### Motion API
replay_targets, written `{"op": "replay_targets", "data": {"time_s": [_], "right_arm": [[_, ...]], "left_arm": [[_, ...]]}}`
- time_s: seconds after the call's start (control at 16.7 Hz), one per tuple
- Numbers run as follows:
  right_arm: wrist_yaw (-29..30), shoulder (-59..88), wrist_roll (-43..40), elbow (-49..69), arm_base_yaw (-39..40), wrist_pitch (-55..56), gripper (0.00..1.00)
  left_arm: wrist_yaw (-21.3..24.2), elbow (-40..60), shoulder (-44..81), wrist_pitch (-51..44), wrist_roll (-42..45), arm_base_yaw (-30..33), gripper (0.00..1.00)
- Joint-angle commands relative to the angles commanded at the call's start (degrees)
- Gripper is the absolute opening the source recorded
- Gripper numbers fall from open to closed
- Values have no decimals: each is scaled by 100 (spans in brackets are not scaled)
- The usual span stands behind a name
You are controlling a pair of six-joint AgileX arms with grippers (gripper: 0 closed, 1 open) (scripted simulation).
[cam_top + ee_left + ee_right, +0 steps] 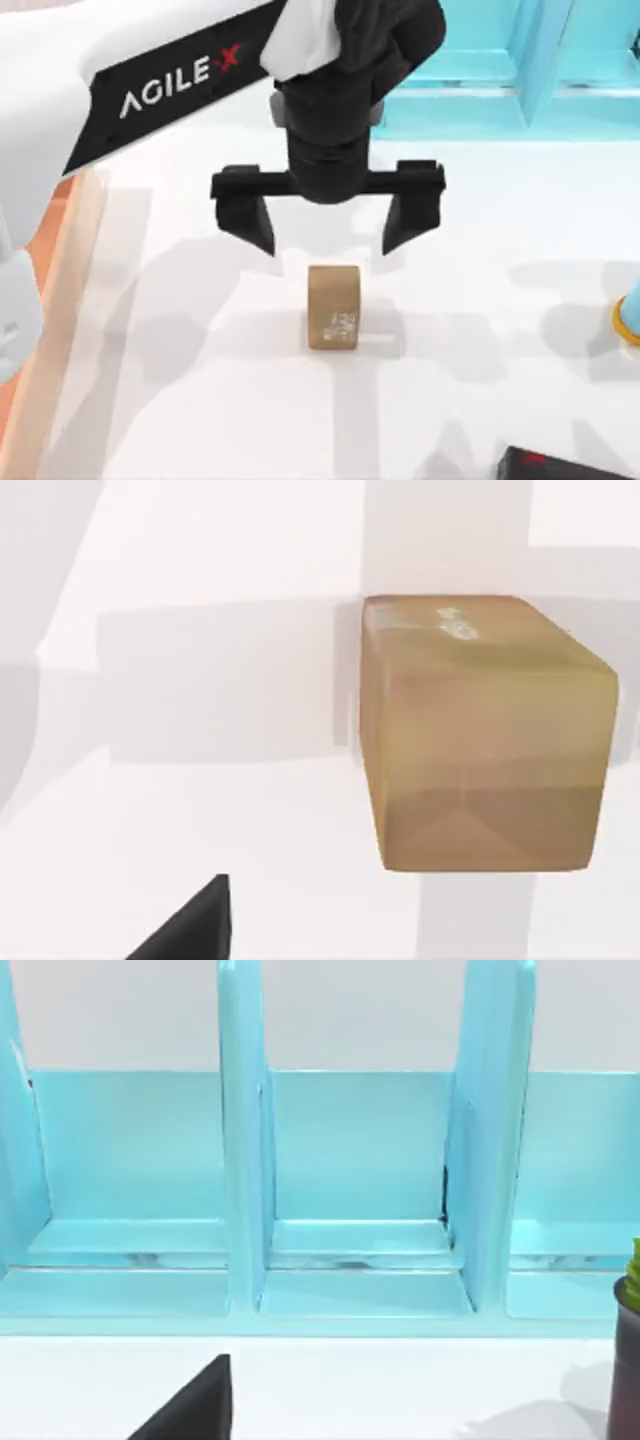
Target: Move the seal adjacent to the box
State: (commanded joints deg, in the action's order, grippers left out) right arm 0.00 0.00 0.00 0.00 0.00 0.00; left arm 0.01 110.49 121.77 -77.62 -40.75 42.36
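The left arm (150,80) crosses the top view closest to the lens, its left gripper (328,225) hanging above the table with jaws spread wide and nothing between them. The seal (333,307) stands on the white table (480,300) just below the fingertips, near the middle of the view, untouched; in the left wrist view it sits a little off to one side of the gripper's line, whitish marks on one face. The box (70,230) shows as a light-wood rim with an orange inside at the table's left edge, well apart from the seal. So the job looks barely begun: the grasp is not yet made, and the carry leftward and the set-down beside the rim remain. The right gripper faces the cyan shelf (350,1260) at the far right; whether its jaws are open I cannot tell.
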Motion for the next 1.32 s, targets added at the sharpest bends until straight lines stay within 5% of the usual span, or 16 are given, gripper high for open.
{"op": "replay_targets", "data": {"time_s": [0.54,1.02,1.32], "right_arm": [[0,0,0,0,0,0,100],[0,0,0,0,0,0,100],[0,0,0,0,0,0,100]], "left_arm": [[1,57,186,-9,-41,37,100],[3,-1470,483,1845,-32,40,100],[3,-1592,523,1979,-37,45,100]]}}
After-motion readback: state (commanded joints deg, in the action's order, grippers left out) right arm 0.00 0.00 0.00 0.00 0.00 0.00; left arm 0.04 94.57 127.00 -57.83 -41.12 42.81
